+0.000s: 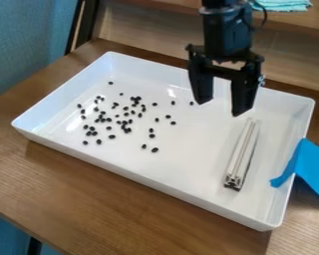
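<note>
metal bar in white tray; open gripper above; black beans scattered

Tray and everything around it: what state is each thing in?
Claw: open, empty, over the tray
Tray: upright, uncovered
Beans: loose, scattered in the tray
Bar: lying in the tray
Blue sheet: draped over the rim
</note>
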You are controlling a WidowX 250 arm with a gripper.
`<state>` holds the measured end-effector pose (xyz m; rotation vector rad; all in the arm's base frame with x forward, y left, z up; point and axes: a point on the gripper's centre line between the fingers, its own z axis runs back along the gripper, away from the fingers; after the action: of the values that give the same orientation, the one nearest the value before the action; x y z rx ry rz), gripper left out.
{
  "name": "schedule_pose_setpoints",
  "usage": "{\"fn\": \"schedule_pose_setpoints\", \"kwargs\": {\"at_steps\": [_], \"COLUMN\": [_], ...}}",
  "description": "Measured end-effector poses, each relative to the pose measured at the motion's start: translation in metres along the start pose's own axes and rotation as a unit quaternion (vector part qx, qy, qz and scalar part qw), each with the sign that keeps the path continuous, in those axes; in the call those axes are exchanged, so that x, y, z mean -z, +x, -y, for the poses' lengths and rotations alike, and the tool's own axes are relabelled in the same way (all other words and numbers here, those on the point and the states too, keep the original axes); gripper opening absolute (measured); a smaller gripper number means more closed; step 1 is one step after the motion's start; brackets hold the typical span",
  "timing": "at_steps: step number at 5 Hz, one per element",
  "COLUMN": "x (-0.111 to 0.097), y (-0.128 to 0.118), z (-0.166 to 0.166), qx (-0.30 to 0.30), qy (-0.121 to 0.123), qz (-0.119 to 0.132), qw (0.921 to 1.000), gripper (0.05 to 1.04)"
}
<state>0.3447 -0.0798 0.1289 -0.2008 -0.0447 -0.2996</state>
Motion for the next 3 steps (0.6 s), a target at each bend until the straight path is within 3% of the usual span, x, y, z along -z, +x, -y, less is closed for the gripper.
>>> {"fn": "schedule_pose_setpoints", "kwargs": {"at_steps": [2,3], "x": [0.022,0.030], "y": [-0.009,-0.006], "z": [0.009,0.018], "qx": [-0.001,-0.005], "qy": [0.048,0.053], "qz": [-0.017,-0.002], "qw": [0.9987,0.9986], "gripper": [1.000,1.000]}}
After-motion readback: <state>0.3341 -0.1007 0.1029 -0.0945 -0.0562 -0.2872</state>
